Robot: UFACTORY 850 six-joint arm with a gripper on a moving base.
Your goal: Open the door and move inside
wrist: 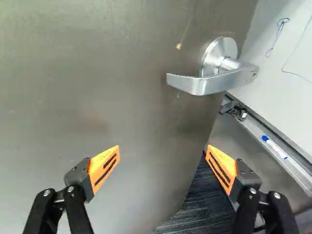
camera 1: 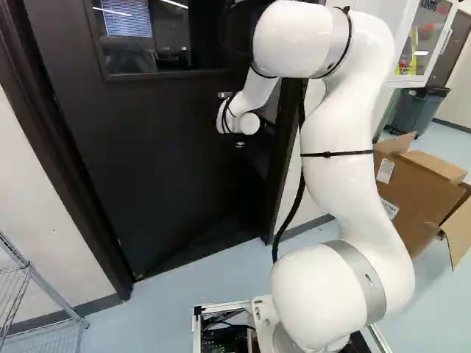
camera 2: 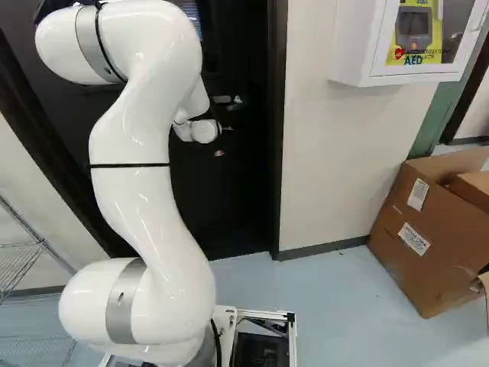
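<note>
- Our landmark is the lever handle, a bright metal bar on a round rose, mounted near the free edge of the door. The door fills the view behind and around it.
- Our gripper is short of the lever, its fingers spread wide, with nothing held between them.
- Past the lever, beyond the door's edge, we see a whiteboard and its tray, so we judge the door to be ajar.
- We expect the lever to be stiff, hard and rather slippery: smooth metal, sprung against turning, and in no danger of being crushed.
- Should we need it, we'd grip the bar toward its free end, away from the rose, where the turn comes easiest; right by the rose we'd strain for little.
- The door itself will likely feel heavy but swing steadily, perhaps against a closer.
- If it opens away from us, as it seems to, we'd push the flat face just beside the lever, far from the hinges, keeping our fingers from snagging on the bar.
</note>
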